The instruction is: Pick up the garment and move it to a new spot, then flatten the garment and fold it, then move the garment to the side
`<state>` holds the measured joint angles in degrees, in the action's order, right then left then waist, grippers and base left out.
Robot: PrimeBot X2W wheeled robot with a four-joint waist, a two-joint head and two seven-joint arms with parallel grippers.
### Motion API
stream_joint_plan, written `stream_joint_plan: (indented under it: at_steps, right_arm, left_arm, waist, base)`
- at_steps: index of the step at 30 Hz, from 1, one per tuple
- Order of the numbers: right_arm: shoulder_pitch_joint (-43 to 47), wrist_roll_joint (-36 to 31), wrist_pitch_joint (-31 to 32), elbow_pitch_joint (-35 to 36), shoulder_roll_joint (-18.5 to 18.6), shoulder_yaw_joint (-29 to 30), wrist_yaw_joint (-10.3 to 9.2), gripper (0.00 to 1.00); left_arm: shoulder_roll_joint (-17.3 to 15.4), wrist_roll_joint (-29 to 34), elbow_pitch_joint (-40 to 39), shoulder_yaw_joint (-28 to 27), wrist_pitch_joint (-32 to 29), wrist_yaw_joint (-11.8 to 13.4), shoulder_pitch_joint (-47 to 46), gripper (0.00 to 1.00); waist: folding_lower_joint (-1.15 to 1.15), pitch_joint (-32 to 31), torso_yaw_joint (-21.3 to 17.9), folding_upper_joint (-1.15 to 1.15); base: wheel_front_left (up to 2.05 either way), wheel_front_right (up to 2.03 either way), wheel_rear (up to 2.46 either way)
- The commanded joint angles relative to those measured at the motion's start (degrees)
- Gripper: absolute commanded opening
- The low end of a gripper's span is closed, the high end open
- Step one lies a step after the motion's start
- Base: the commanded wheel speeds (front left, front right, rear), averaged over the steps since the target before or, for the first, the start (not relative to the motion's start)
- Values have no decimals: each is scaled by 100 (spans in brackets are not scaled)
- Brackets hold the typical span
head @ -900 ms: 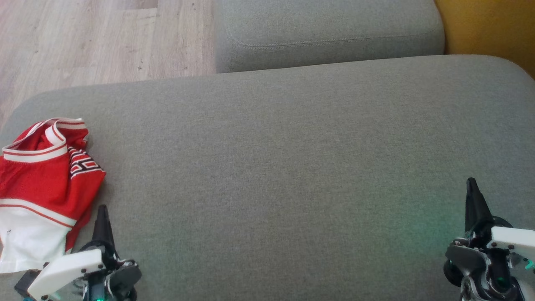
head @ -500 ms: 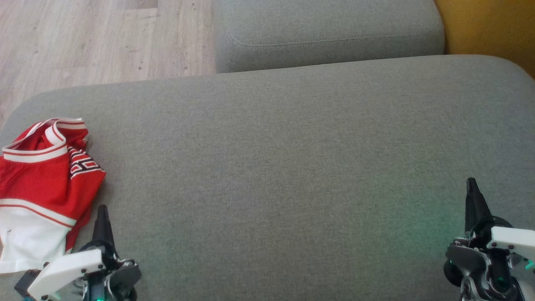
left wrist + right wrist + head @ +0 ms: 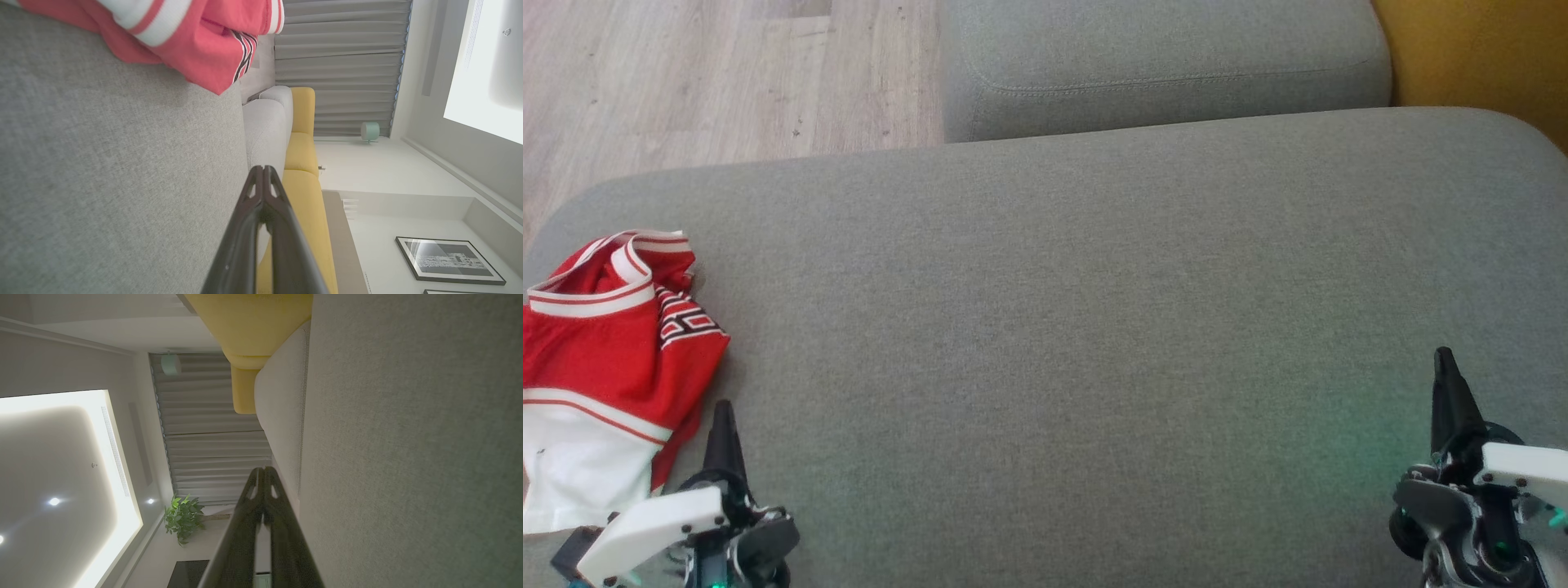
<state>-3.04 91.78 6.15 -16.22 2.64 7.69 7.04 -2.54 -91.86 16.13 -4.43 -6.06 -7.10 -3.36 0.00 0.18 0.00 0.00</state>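
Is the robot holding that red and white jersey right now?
No, the jersey lies crumpled on the grey sofa cushion, and the left end effector beside it is shut on nothing.

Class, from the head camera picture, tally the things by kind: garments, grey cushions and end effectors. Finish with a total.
Garments: 1 (red and white garment)
Grey cushions: 2 (large cushion, small cushion)
End effectors: 2 (left end effector, right end effector)
Total: 5

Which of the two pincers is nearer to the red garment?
The left pincer, just beside the garment; the right pincer stands far across the cushion.
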Motion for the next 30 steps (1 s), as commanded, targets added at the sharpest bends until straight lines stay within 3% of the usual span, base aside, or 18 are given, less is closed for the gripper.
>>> stream_joint_plan:
  at_steps: [1, 9, 10, 21, 30]
  right_arm:
    - [-315, 41, 32, 220, 23, -119, 45, 0]
    - [-315, 41, 32, 220, 23, -119, 45, 0]
    - [0, -1, 0, -8, -1, -1, 0, 100]
    - [107, -119, -131, -241, -11, -138, 2, 100]
    - [66, -739, -283, -216, -8, -207, 5, 100]
  left_arm:
    - [-33, -32, -210, -206, -41, -39, -283, 0]
    - [-33, -32, -210, -206, -41, -39, -282, 0]
    - [1, 0, 8, 2, 0, 2, 1, 100]
    - [13, 107, 212, 80, 135, 18, 152, 100]
    - [4, 743, 119, 140, 286, 129, 170, 100]
  waist:
    - [0, 0, 0, 0]
    - [0, 0, 0, 0]
    - [0, 0, 0, 0]
    - [0, -1, -3, 0]
    - [0, -3, 0, 0]
  base:
    - [0, 0, 0]
    - [0, 0, 0]
    - [0, 0, 0]
    - [0, 0, 0]
    - [0, 0, 0]
